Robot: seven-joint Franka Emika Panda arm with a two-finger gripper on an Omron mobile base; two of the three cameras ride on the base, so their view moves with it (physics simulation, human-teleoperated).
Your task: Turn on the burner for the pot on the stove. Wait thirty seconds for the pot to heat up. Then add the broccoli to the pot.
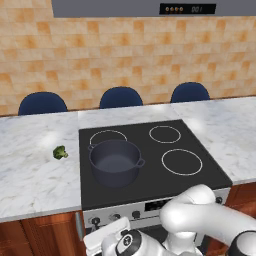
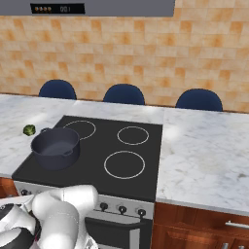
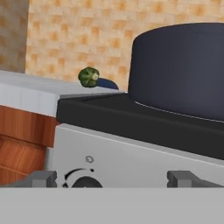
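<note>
Gleaming round dark metal pot (image 1: 115,161)

2 base views overlook stove (image 1: 150,165); hand view close, low, at front panel (image 3: 131,162).

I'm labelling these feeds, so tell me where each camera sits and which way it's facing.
Left base view: behind the arm on its left, looking down at the stove and pot; arm at lower right.
Right base view: behind on its right, same stove; arm at lower left.
Hand view: low before the stove's front panel, fingertips showing.
All three share pot and broccoli.
</note>
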